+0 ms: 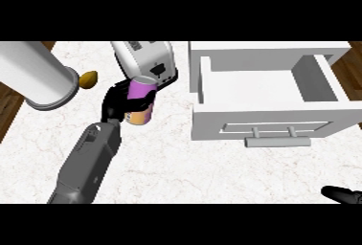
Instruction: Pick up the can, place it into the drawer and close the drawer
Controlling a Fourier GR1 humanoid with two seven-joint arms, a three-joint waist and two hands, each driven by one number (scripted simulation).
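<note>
Marble counter (184,167) — left robot hand (118,101) grips purple-topped can (141,100), label unreadable.

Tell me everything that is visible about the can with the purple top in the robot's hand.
The purple-and-orange can is a small cylinder: purple upper body with a pale lid, orange lower part. It is tilted, its top leaning toward the silver toaster behind it. The black left hand curls round its middle from the left, hiding part of it. It is to the left of the open white drawer, not yet inside it.
</note>
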